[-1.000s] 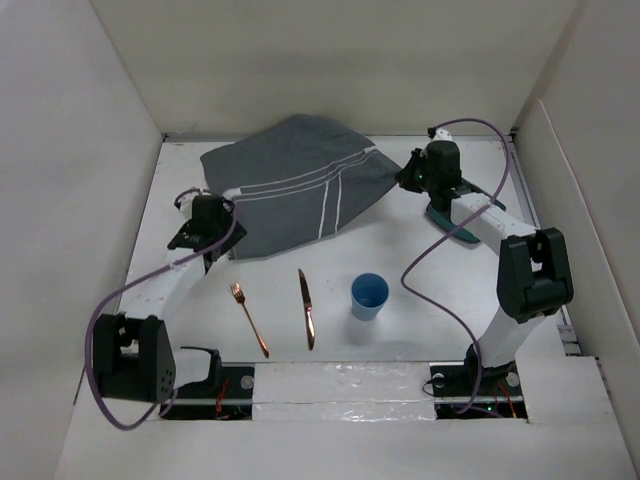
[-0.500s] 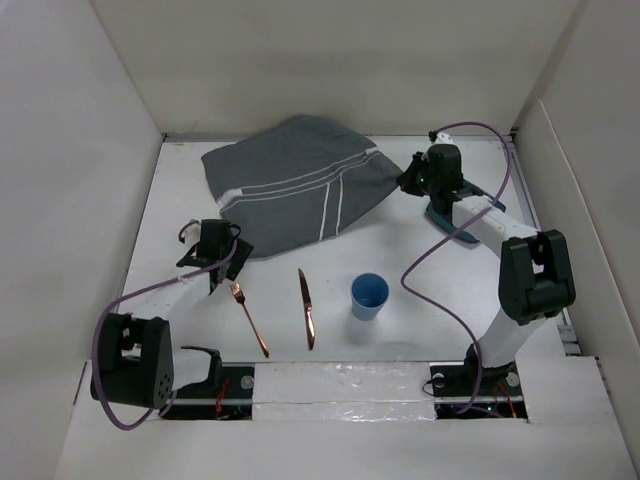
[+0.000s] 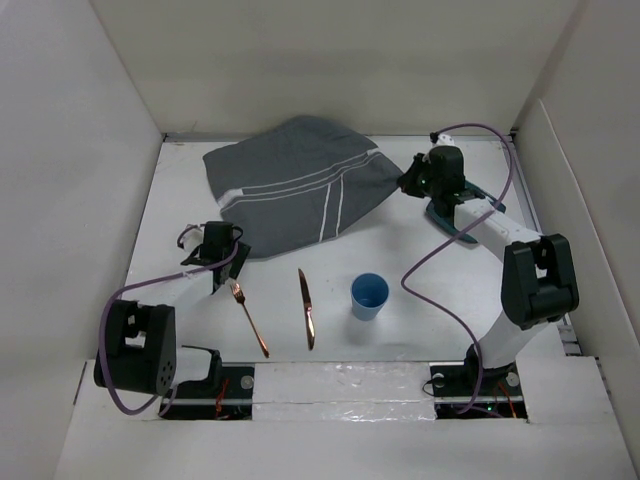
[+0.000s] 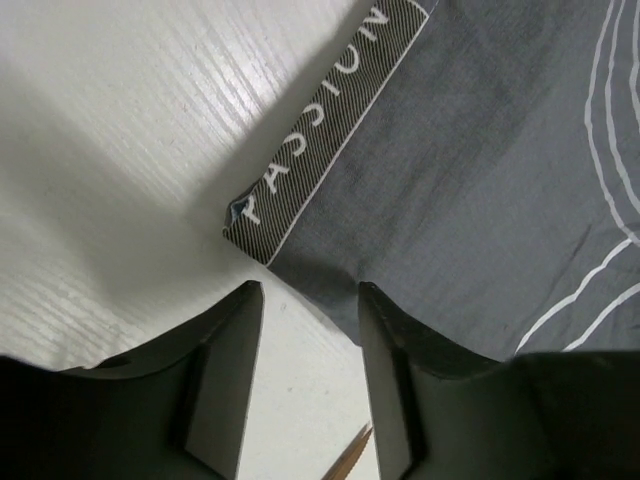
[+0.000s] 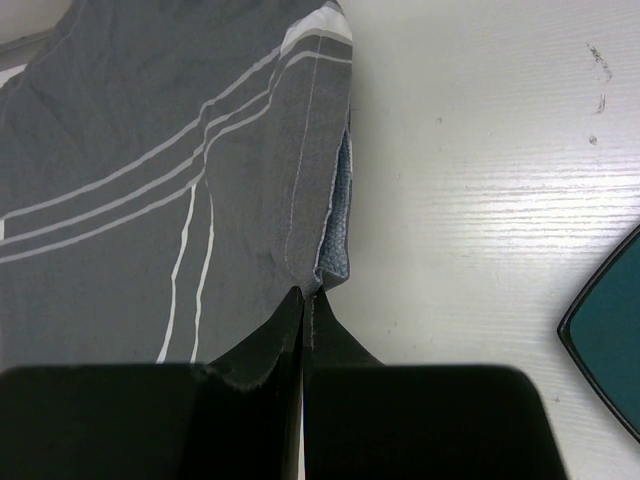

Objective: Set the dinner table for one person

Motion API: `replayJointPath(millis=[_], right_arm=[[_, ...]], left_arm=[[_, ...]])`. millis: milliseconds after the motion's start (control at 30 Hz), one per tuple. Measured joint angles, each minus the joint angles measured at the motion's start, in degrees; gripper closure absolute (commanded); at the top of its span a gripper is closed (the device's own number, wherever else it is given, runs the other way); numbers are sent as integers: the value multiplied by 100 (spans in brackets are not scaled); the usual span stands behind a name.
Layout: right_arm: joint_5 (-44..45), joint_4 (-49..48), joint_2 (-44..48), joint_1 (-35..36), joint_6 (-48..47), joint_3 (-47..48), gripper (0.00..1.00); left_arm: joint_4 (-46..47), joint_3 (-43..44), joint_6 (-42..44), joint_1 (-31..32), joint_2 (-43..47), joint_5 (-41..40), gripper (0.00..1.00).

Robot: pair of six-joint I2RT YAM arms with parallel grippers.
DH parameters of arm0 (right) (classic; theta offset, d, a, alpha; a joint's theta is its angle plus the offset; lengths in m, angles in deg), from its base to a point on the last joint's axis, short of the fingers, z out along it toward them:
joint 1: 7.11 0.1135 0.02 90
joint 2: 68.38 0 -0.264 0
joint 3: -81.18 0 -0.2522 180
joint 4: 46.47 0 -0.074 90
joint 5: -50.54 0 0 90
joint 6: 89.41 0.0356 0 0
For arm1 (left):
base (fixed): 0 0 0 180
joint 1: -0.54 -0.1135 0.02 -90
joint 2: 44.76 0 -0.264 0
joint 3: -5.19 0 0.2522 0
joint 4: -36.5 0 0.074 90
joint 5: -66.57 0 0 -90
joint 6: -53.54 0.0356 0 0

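Evidently straightening the placemat (image 5: 130,200) is in hand: right fingers (image 5: 262,348) pinch its edge at their tips; left fingers (image 4: 225,350) gape, its labelled corner just ahead on the worktop (image 4: 120,150). Next, they should advance and close there.

Most of the open room was on the right half of the table (image 3: 395,240), between the blue cup (image 3: 369,296) and the right arm, except that arm's purple cable (image 3: 404,275) looped across it. Up front the fork (image 3: 250,318), knife (image 3: 306,308) and cup sat in a row with narrow lanes between. The rumpled placemat (image 3: 290,195) hogged the back middle. A teal dish (image 3: 447,218) sat tucked under the right arm. The left gripper (image 4: 310,295) had the placemat corner just ahead and the fork tip right beside it.
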Motion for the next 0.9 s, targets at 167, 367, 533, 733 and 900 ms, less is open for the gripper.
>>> replayJointPath(millis=[167,367,533,733,900], right_arm=[[-9,-9,28,0,0,-63,100],[-28,-17,28,0,0,-98,100],[-31,-7,50,0,0,-144,100],[-79,-2,295,-20,2,-160,100],[-170,35,946,-122,11,-251,100]], left_arm=[[173,-9,-70,0,-179,-57,81],[280,-11,-61,0,-258,-146,100],[313,-11,37,0,-254,-267,100],[341,96,570,-4,35,-435,100],[129,1322,1272,-7,461,-713,100]])
